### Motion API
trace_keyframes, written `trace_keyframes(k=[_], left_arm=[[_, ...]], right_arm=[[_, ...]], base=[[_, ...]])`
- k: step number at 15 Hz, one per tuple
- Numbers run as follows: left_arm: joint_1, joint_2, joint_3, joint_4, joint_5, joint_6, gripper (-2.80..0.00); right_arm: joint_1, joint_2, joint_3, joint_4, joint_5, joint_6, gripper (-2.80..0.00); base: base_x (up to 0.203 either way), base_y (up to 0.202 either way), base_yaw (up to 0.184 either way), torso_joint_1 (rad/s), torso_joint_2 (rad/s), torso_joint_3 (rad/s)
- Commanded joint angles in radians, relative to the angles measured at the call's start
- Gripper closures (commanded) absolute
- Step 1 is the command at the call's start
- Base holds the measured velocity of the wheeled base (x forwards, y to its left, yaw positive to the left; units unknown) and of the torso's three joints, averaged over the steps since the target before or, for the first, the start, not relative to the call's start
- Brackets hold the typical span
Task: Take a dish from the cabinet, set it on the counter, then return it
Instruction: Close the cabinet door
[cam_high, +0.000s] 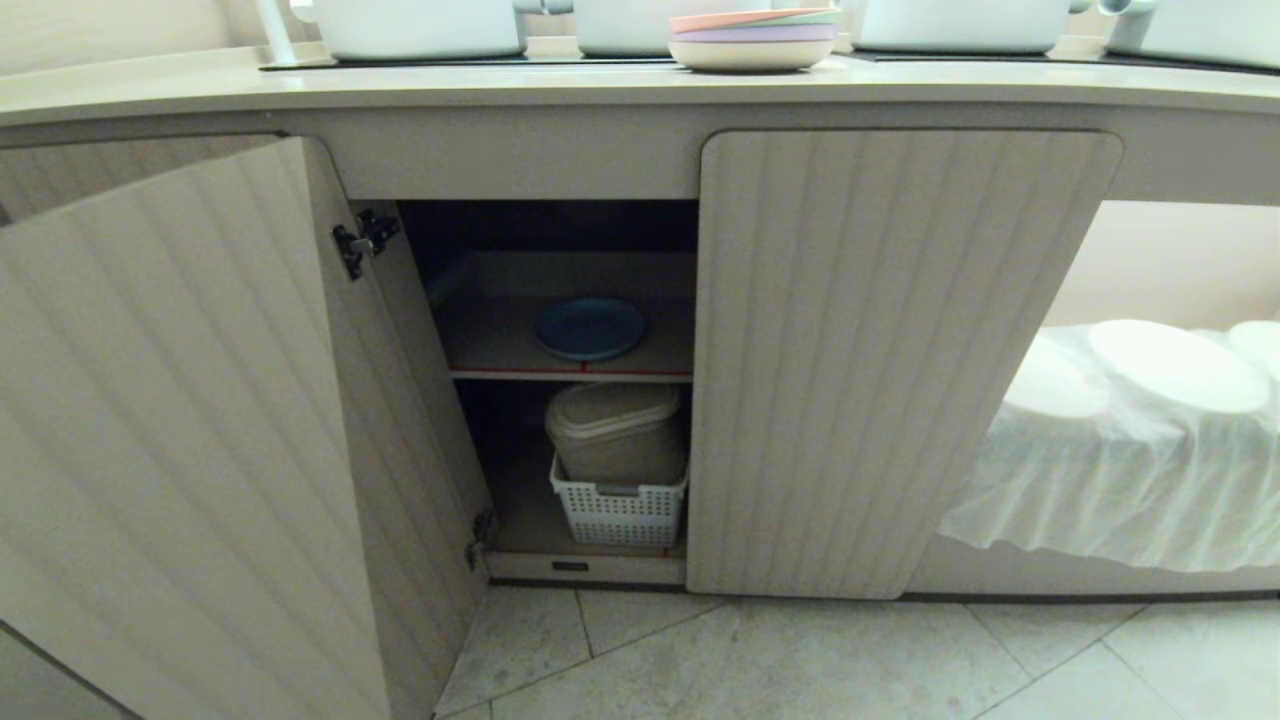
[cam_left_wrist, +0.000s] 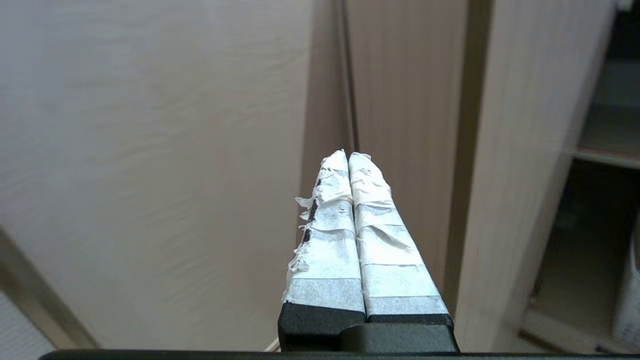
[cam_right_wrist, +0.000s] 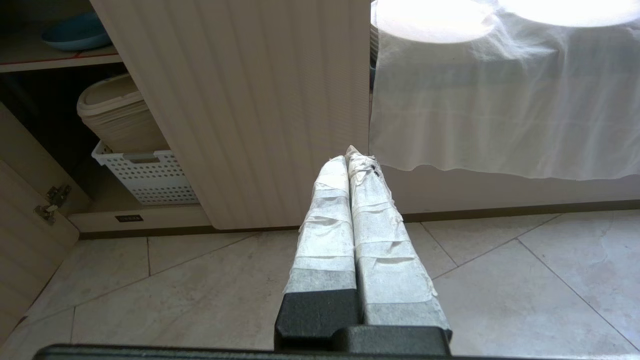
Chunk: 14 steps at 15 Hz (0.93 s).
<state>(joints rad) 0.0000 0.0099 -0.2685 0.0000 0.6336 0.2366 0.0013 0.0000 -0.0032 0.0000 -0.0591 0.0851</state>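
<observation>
Inside, dish (cam_high: 591, 328) on cabinet shelf (cam_high: 570, 375), left gripper (cam_left_wrist: 348, 156) closed, well apart.

You're in a kitchen, prob. a home-style or mock-up one. Evidence: long cream counter (cam_high: 150, 95) w/ rounded front edge and inset black cooktop panels (cam_high: 460, 62), white pots (cam_high: 420, 25) sitting on them, plus a stack of pastel plates (cam_high: 752, 38). Below you've got a low beige cabinet (cam_high: 520, 165) w/ ribbed doors, left door (cam_high: 180, 430) swung open, right door (cam_high: 880, 360) closed. Inside: red-edged shelf (cam_high: 570, 375) w/ a blue dish (cam_high: 590, 328), under it a white perforated basket (cam_high: 618, 510) holding a beige lidded container (cam_high: 615, 430). Floor (cam_high: 800, 660) is pale stone-look tile. To the right, more round plates lie on a white cloth (cam_high: 1120, 480).
</observation>
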Motion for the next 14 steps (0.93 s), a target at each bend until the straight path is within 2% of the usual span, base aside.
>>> trace_keyframes(k=[1, 6, 12, 14], left_arm=[[0.0, 0.058, -0.023, 0.001, 0.005, -0.005, 0.0], [-0.005, 0.244, -0.063, -0.005, 0.013, -0.121, 0.0], [-0.01, 0.28, -0.067, -0.002, 0.022, -0.132, 0.0], [-0.03, 0.305, -0.068, -0.009, 0.049, -0.146, 0.0]], right_arm=[[0.0, 0.0, 0.0, 0.0, -0.001, 0.001, 0.0], [0.0, 0.0, 0.0, 0.0, -0.001, 0.001, 0.0], [0.0, 0.0, 0.0, 0.0, -0.001, 0.001, 0.0], [0.0, 0.0, 0.0, 0.0, -0.001, 0.001, 0.0]], base=[[0.0, 0.0, 0.0, 0.0, 0.0, 0.0], [0.0, 0.0, 0.0, 0.0, 0.0, 0.0], [0.0, 0.0, 0.0, 0.0, 0.0, 0.0], [0.0, 0.0, 0.0, 0.0, 0.0, 0.0]])
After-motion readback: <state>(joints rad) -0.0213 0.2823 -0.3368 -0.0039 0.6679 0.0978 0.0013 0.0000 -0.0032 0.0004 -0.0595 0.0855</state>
